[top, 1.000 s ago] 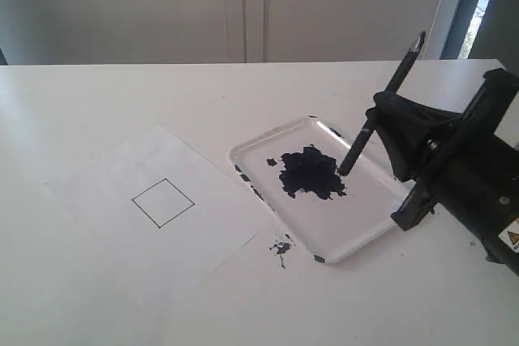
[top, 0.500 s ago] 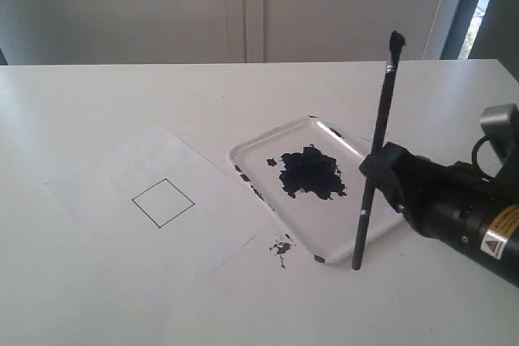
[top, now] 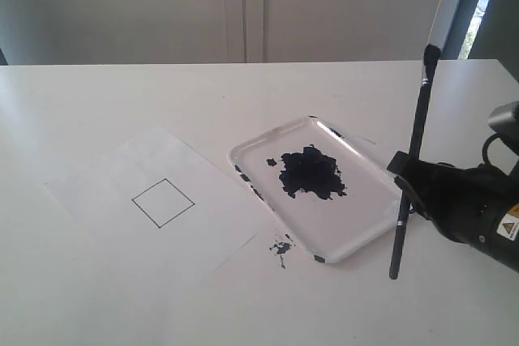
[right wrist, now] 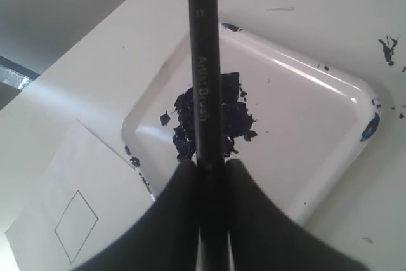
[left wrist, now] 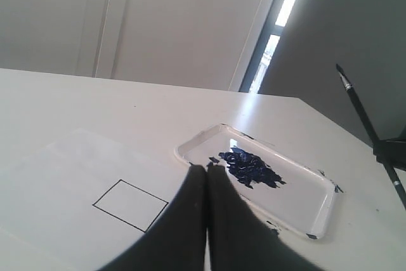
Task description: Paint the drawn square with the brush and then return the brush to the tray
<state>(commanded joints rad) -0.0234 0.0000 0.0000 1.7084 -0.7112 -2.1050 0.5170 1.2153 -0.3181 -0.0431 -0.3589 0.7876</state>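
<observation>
White tabletop, pale wall panels behind: right gripper (right wrist: 206, 172) fingers pinch the brush (top: 418, 119) at mid-handle, shaft near upright, bristles uppermost; the drawn square (top: 163, 202), blank inside, lies well leftward beyond the tray (top: 369, 204); left gripper (left wrist: 207, 168), fingers pressed together and empty, appears nearer it

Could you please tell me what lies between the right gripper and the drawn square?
In the exterior view, the tray with its blue paint blot sits between the right gripper and the drawn square, followed by bare paper.
</observation>
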